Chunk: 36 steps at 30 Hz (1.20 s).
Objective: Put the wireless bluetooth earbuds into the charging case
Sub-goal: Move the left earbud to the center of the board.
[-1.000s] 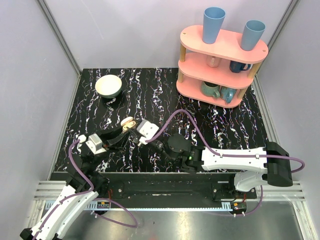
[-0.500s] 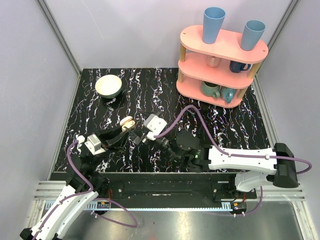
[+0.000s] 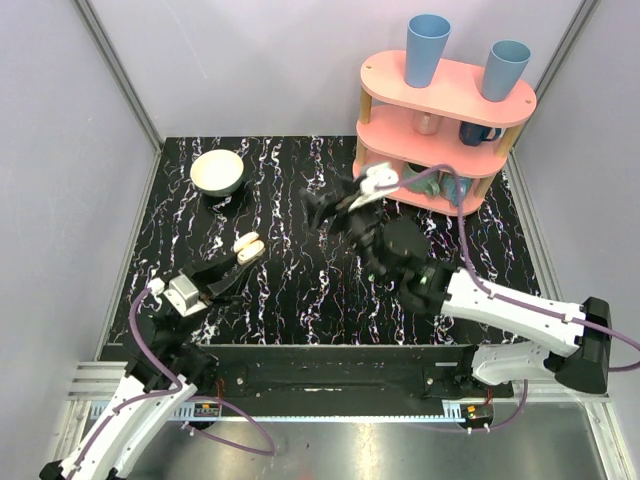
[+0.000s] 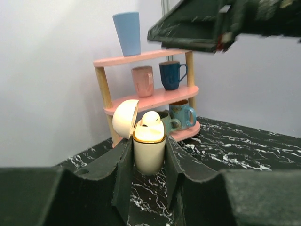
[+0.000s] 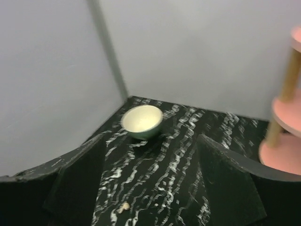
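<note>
Charging case: lid open, clamped in my left gripper.
Earbud: one on top, lower part hidden.
Right gripper: wide, holds nothing.
Cream speck: blurred, I cannot identify.

Smooth cream plastic, slight sheen — charging case; table — black marble-look; shelf matt pink.

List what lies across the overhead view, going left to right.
cream bowl → charging case → right pincer → pink shelf
</note>
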Motion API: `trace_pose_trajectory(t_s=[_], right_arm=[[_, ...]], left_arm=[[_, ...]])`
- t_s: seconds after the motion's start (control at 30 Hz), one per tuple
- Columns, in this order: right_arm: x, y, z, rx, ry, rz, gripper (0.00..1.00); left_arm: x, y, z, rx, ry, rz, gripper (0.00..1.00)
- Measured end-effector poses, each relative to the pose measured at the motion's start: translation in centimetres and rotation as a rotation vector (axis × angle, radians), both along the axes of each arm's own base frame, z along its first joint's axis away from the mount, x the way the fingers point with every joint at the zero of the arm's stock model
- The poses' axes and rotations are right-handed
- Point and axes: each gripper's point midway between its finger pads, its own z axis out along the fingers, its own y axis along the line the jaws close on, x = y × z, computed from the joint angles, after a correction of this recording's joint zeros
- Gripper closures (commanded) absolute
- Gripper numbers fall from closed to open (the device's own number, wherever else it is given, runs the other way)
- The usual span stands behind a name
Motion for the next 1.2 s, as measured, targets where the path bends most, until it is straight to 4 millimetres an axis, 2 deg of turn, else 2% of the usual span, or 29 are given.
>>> trace_pose_trajectory(t_s=[0.07, 0.17, 0.27, 0.37, 0.43, 0.5, 0.6, 0.7, 0.83, 1.0, 1.2], right_arm=[[3.4, -2.7, -1.3, 0.052, 0.097, -0.074, 0.18], [6.9, -6.0, -3.7, 0.130, 0.219, -0.145, 0.21], [8.3, -6.7, -6.3, 0.171, 0.333, -0.144, 0.22], [9.4, -5.0, -10.1, 0.165, 0.468, -0.122, 0.24], [9.9, -3.1, -13.2, 0.140, 0.576, -0.113, 0.27], [10.6, -1.1, -16.7, 0.122, 0.694, -0.111, 0.22], [11.0, 1.1, -21.4, 0.102, 0.836, -0.110, 0.23], [11.1, 2.8, -24.8, 0.089, 0.946, -0.108, 0.24], [11.6, 5.6, -27.2, 0.103, 1.054, -0.085, 0.24], [12.0, 8.6, -28.1, 0.126, 1.128, -0.087, 0.26], [11.3, 11.8, -29.7, 0.140, 1.205, -0.102, 0.30]], left_arm=[[-0.4, 0.4, 0.6, 0.006, -0.025, 0.011, 1.00], [-1.1, 1.0, 1.3, 0.000, -0.070, 0.026, 1.00], [-1.6, 1.5, 1.7, -0.006, -0.102, 0.039, 1.00], [-1.7, 1.8, 1.9, -0.010, -0.113, 0.049, 1.00], [-1.6, 1.8, 1.8, -0.006, -0.108, 0.056, 1.00], [-1.5, 1.8, 1.5, 0.001, -0.101, 0.060, 1.00], [-1.4, 1.8, 1.3, 0.008, -0.095, 0.065, 1.00], [-1.2, 1.9, 1.2, 0.009, -0.089, 0.073, 1.00], [-1.0, 2.1, 1.2, 0.002, -0.084, 0.087, 1.00], [-0.9, 2.3, 1.2, -0.002, -0.079, 0.099, 1.00], [-0.8, 2.3, 1.2, -0.010, -0.072, 0.100, 1.00]])
